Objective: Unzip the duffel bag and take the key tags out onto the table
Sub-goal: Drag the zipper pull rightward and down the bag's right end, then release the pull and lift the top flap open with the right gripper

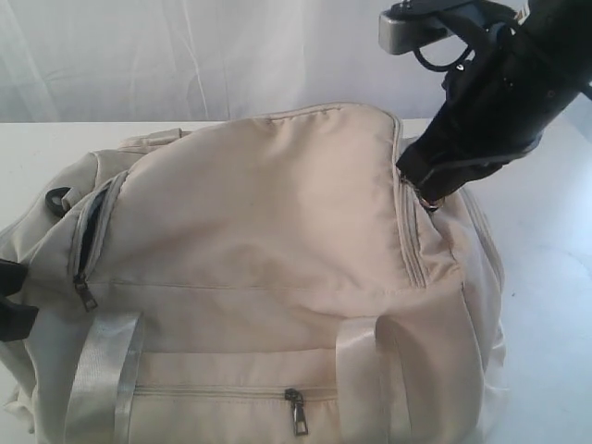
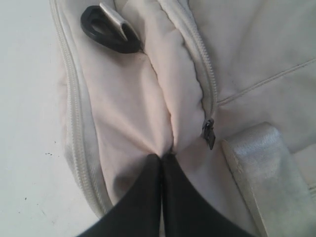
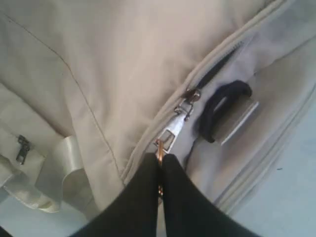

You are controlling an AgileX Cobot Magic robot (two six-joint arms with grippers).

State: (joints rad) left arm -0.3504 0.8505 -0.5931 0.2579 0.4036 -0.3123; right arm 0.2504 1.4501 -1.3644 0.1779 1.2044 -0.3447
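Right wrist view: my right claw [image 3: 160,159] seems clamped on the zipper pull [image 3: 173,132] at one end of the duffel bag [image 3: 98,64], its track running away from me. My left claw [image 2: 162,158] is pinched shut on the duffel bag's far end. The key tags are out of sight.

My right arm [image 1: 518,83] is cased in smooth black housing, with a silver-grey metal block [image 1: 407,32] at its upper end and black cables [image 1: 472,35] looping beside that block. My right end effector [image 3: 161,159] is two glossy black fingers tapering to narrow tips. My left end effector [image 2: 162,158] has the same plain black tapered fingers.
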